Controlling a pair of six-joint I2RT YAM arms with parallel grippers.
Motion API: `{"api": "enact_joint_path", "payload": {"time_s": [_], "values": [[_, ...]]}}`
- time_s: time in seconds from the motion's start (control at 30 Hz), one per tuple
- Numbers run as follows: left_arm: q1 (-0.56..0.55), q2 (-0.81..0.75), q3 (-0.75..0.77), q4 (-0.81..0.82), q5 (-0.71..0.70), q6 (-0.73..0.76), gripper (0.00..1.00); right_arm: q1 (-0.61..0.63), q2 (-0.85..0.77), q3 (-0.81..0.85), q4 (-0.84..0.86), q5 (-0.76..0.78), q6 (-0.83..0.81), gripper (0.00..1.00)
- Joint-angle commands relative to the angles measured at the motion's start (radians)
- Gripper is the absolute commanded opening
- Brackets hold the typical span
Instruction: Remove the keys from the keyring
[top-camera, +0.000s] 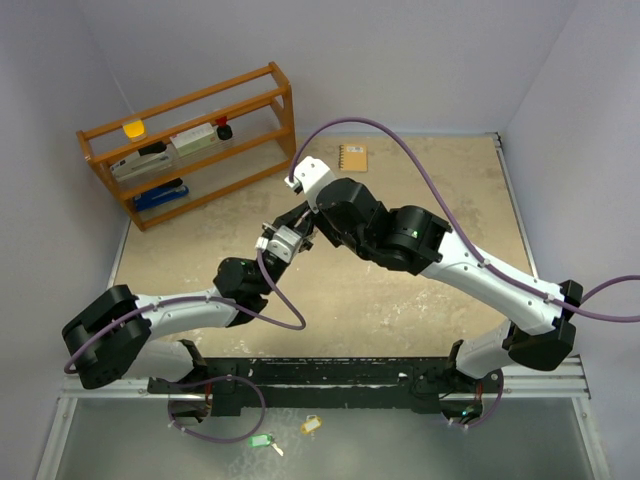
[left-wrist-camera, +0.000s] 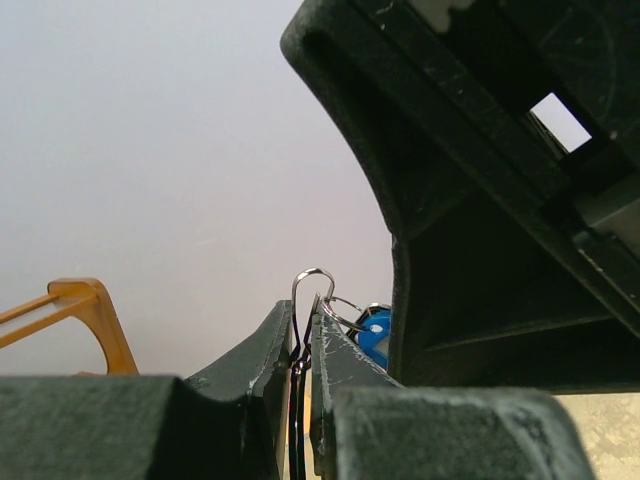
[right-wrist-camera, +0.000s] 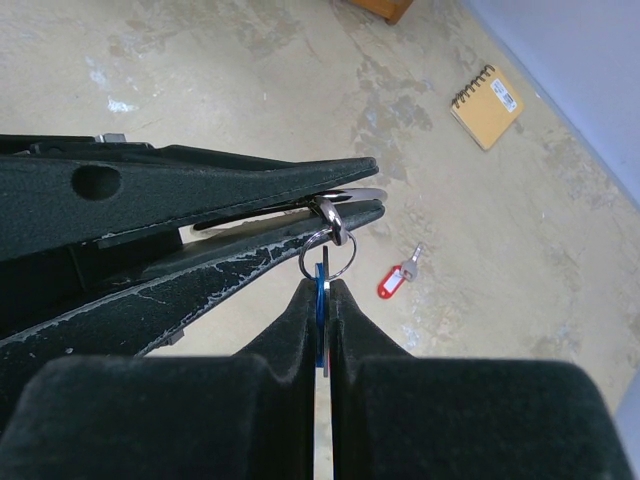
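Note:
Both grippers meet above the middle of the table. My left gripper (left-wrist-camera: 303, 322) is shut on the keyring (left-wrist-camera: 312, 276), a thin silver wire loop that sticks up between its fingertips. A small split ring (right-wrist-camera: 328, 256) hangs from the keyring and carries the blue-tagged key (right-wrist-camera: 320, 288). My right gripper (right-wrist-camera: 326, 287) is shut on that blue tag, just below the left fingers (right-wrist-camera: 250, 185). The blue tag (left-wrist-camera: 375, 336) also peeks out beside the right gripper's dark body. The red-tagged key (right-wrist-camera: 398, 279) lies loose on the table. In the top view the arms hide the ring.
A wooden shelf rack (top-camera: 190, 140) with small items stands at the back left. A small spiral notebook (top-camera: 352, 158) lies at the back centre. A green tag (top-camera: 260, 440) and a yellow tag (top-camera: 311, 425) lie in front of the arm bases.

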Motion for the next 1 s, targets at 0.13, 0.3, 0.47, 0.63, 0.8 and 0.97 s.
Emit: {"api": "enact_joint_path", "payload": {"time_s": [0.13,0.3,0.47,0.63,0.8,0.97], "values": [[0.016,-0.072,0.063,0.137,-0.090,0.082,0.00,0.003,0.003,0.004,-0.116,-0.042,0.014,0.00],[0.016,-0.083,0.081,0.137,-0.077,0.091,0.00,-0.013,0.000,-0.024,-0.105,-0.065,0.017,0.00],[0.016,-0.089,0.083,0.137,-0.074,0.115,0.00,-0.036,-0.006,-0.017,-0.099,-0.168,0.016,0.00],[0.016,-0.095,0.107,0.149,-0.069,0.137,0.00,-0.058,0.012,-0.015,-0.100,-0.245,0.014,0.00],[0.016,-0.085,0.133,0.175,-0.099,0.186,0.00,-0.064,0.031,-0.075,-0.076,-0.313,0.036,0.00],[0.017,-0.094,0.148,0.246,-0.154,0.227,0.00,-0.082,-0.022,-0.184,-0.012,-0.293,0.075,0.00]]}}
